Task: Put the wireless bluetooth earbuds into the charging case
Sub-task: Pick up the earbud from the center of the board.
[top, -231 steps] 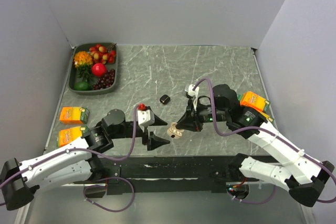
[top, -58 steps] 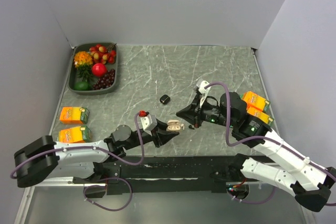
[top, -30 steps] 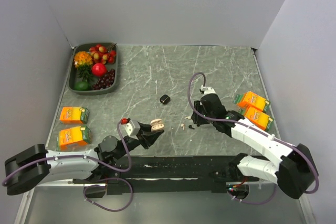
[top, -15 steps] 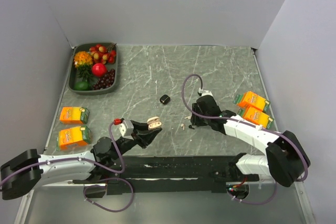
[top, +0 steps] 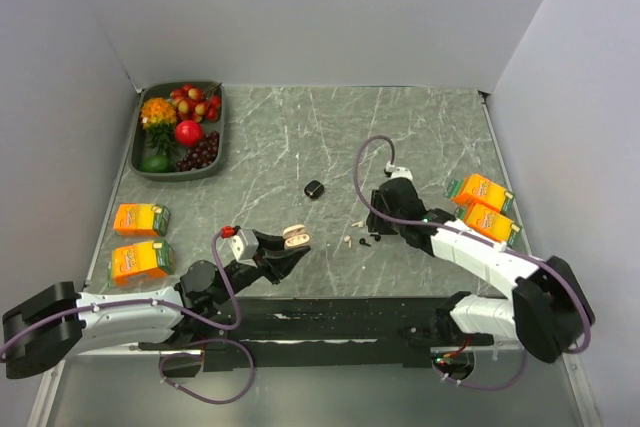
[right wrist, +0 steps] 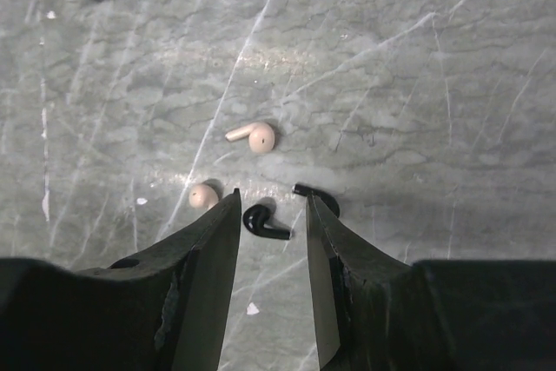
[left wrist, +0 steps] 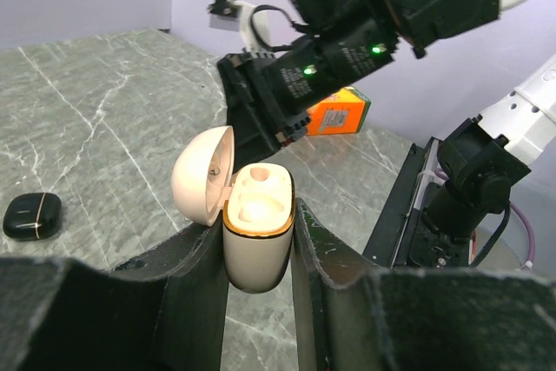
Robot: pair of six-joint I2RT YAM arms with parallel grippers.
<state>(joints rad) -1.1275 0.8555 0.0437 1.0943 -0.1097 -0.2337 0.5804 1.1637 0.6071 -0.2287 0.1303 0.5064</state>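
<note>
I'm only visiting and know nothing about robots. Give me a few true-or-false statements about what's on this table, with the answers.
1. The left gripper holds an open beige case. True.
2. The right gripper grips the black charging case. False: the case lies free on the table.
3. Both black earbuds sit inside a case. False: they lie on the table below the right gripper.
4. The right gripper is open. True.
</note>
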